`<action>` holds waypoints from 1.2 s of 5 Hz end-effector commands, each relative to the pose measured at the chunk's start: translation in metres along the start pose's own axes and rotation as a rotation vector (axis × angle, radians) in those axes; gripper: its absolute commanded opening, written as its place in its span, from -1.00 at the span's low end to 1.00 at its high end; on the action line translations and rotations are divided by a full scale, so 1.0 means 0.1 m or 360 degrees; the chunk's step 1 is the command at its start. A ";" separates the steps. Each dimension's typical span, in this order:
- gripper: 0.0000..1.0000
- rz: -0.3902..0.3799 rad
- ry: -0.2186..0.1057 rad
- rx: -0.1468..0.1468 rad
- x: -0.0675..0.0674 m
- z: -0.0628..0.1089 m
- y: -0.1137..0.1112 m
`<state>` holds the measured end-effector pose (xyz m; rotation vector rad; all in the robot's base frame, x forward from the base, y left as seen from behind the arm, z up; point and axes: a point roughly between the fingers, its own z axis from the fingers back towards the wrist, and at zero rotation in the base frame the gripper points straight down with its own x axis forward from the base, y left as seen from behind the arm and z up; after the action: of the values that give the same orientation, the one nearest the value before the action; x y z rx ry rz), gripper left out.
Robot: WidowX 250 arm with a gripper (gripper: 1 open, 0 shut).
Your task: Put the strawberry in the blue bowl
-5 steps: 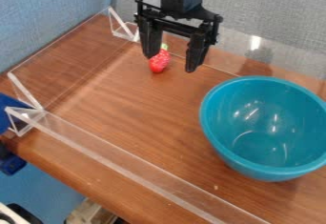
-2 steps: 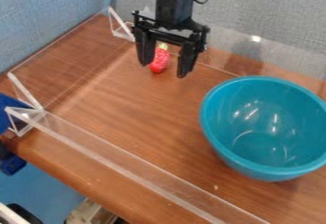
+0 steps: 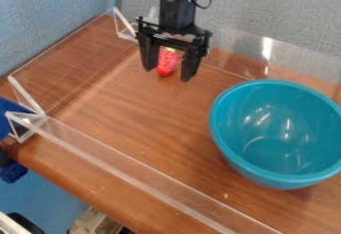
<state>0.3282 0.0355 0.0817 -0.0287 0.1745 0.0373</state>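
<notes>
A small glossy red strawberry [image 3: 167, 64] sits on the wood-grain table [image 3: 120, 109] between the black gripper's [image 3: 170, 67] wide-open jaws. The smooth, round blue bowl [image 3: 278, 133] stands well apart, with clear acrylic walls [image 3: 94, 153] edging the table.

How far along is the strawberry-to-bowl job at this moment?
Early. Done: the gripper is lined up over the strawberry, fingers open on either side of it. In hand: the approach; the jaws have not closed, and the berry sits on the table. Left: grasp, lift, carry to the empty blue bowl, release.

Soft even light, glare on the blue bowl [image 3: 277, 133], slightly blurry
</notes>
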 end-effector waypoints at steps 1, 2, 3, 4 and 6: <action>1.00 0.0046 -0.0102 -0.0010 0.15 0.15 0.10; 1.00 0.0072 -0.0103 -0.0018 0.23 0.11 0.14; 1.00 0.0103 -0.0111 -0.0029 0.34 0.07 0.21; 1.00 0.0133 -0.0116 -0.0035 0.44 0.04 0.28; 1.00 0.0186 -0.0121 -0.0036 0.62 -0.04 0.39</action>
<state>0.3784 0.0680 0.0429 -0.0507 0.1701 0.1435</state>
